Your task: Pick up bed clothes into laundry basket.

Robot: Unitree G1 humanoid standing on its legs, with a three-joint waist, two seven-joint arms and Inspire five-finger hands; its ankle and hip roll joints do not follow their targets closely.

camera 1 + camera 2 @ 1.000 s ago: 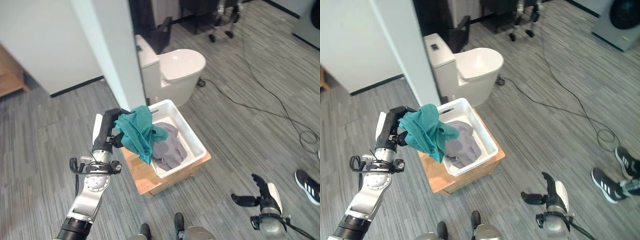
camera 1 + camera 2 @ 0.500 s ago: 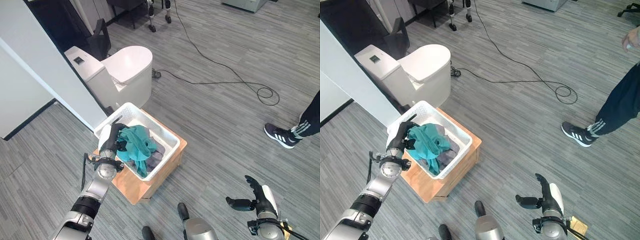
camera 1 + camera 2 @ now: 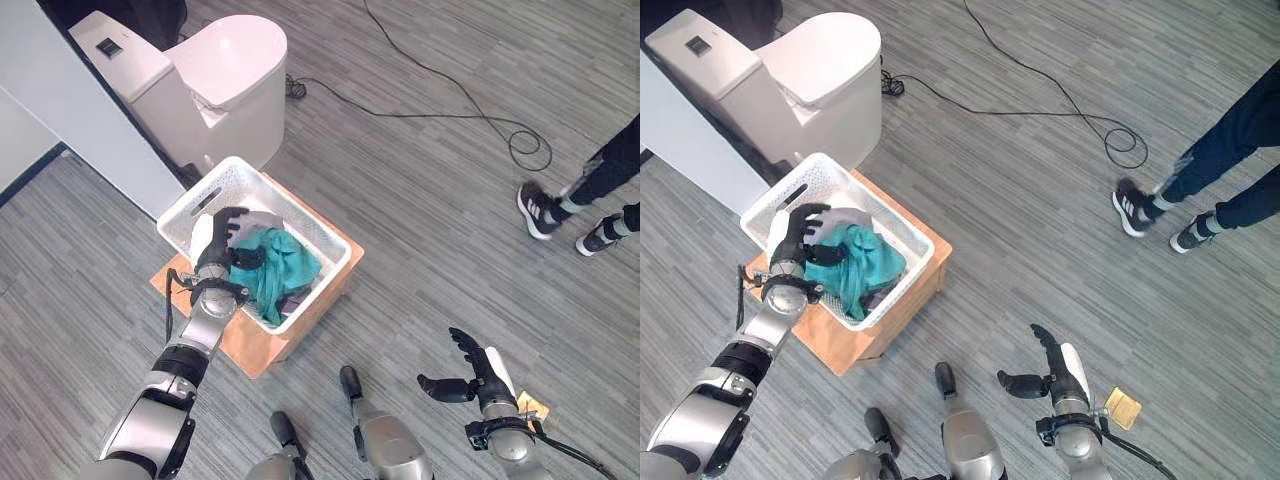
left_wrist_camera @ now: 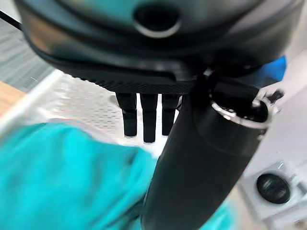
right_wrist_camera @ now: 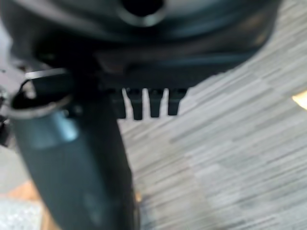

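The left hand [image 3: 222, 240] was over the white laundry basket [image 3: 178, 210], its fingers opening but still partly curled, resting on or just above the teal cloth [image 3: 275, 270]; whether they actually touched it could not be told. In the left wrist view the fingers [image 4: 149, 120] pointed past the teal cloth [image 4: 62, 177] toward the basket's perforated wall.

The teal cloth lay bunched inside the basket, filling the half nearer the robot, with its longer side running along the basket's length from the hand toward the near corner. A bit of grey clothing [image 3: 845, 217] showed beneath it at the far side, mostly covered, so its shape could not be made out.

The basket sat on a low wooden stand [image 3: 240, 345] on the grey striped floor [image 3: 420, 250], turned cornerwise to the robot. Just beyond it stood a white toilet [image 3: 215, 70] against a white wall [image 3: 60, 110].

The right hand [image 3: 470, 375] hung low over the floor, well apart from the basket, with fingers spread and holding nothing.

A person's legs and shoes [image 3: 545, 205] stood at the right edge, cut off by the frame.
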